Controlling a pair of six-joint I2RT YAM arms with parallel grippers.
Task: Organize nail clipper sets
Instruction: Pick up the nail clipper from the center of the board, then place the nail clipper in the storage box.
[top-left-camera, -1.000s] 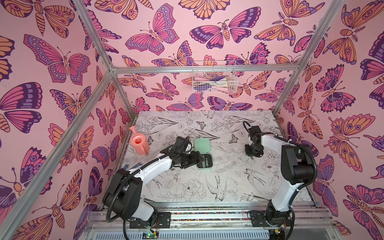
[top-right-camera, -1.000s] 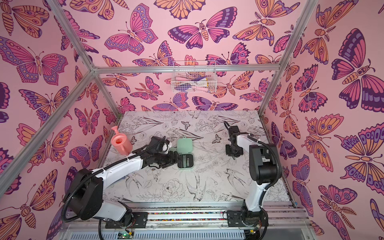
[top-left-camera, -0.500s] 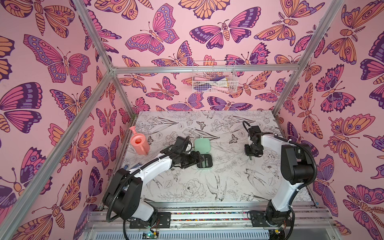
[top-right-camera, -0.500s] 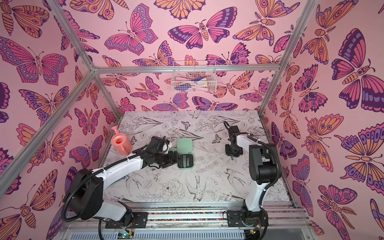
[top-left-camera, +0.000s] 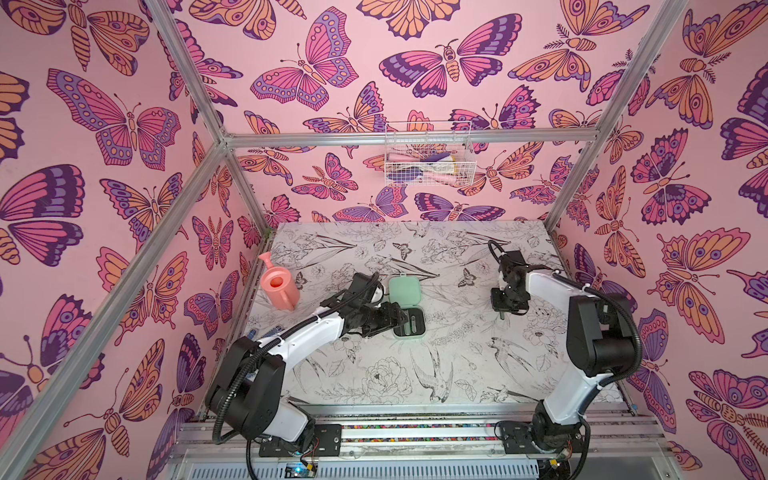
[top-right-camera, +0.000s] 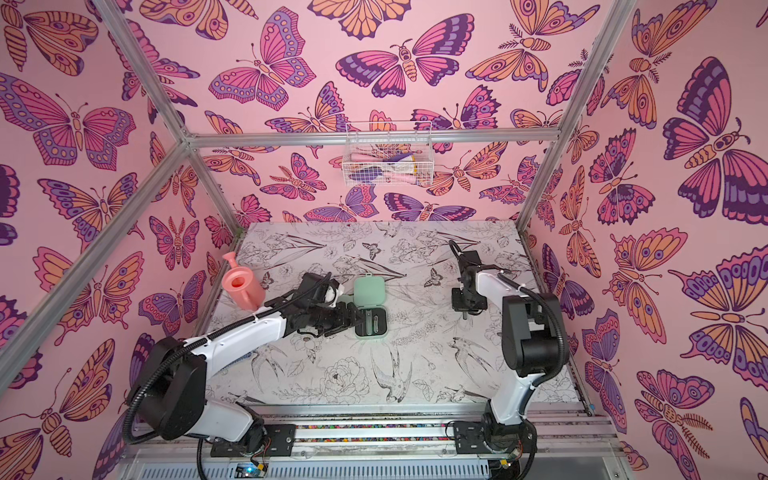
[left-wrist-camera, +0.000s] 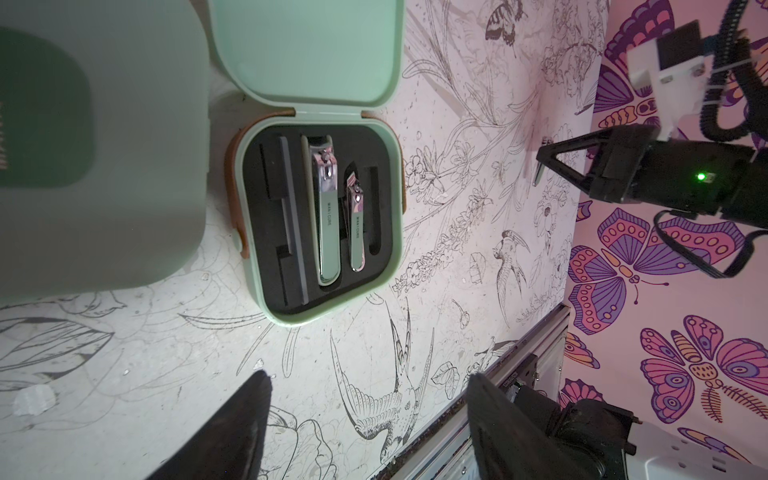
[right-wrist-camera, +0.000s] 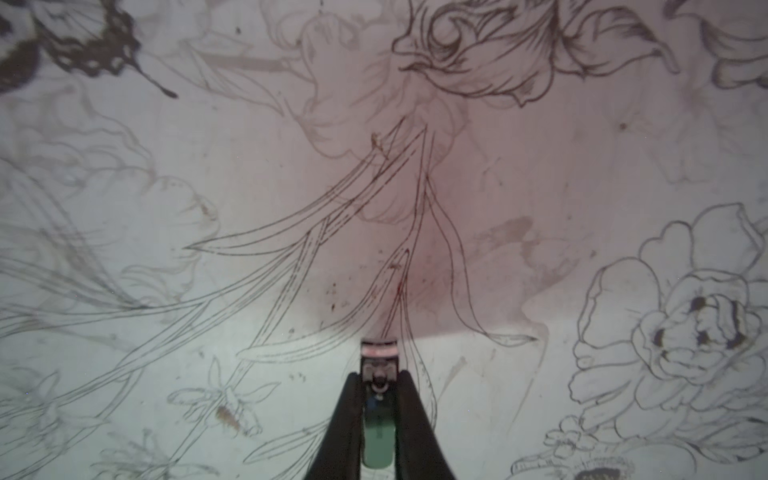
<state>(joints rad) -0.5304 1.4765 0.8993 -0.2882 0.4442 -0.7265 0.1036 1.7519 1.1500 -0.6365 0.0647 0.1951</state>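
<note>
Clipper hangs level, pinched in the right jaws near the right edge of the desk; open case lies well apart at its middle, just beside the spread left jaws.

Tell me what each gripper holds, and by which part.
Right gripper pinches a nail clipper by its long sides, cutting end poking out. Left gripper is open, empty.
</note>
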